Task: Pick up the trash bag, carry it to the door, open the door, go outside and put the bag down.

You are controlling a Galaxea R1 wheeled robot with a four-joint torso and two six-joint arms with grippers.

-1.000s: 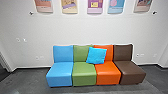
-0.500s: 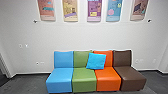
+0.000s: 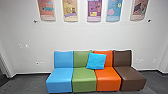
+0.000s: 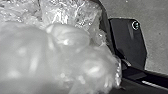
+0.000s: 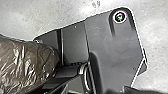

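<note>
Crumpled, see-through whitish plastic of the trash bag is bunched up very close to the left wrist camera, blurred in its nearest part. In the right wrist view, a shiny brown plastic surface with many creases lies beside the robot's dark plate. Whether it belongs to the same bag, I cannot tell. How either gripper stands on the plastic cannot be made out.
Ahead, a blue, green, orange and brown row of seats with a blue cushion stands before a white wall. Posters hang above. A dark opening is at the far left.
Since the earliest head picture the camera's view has tipped up a little, with more of the posters in sight. Over the last half second it has held still.
</note>
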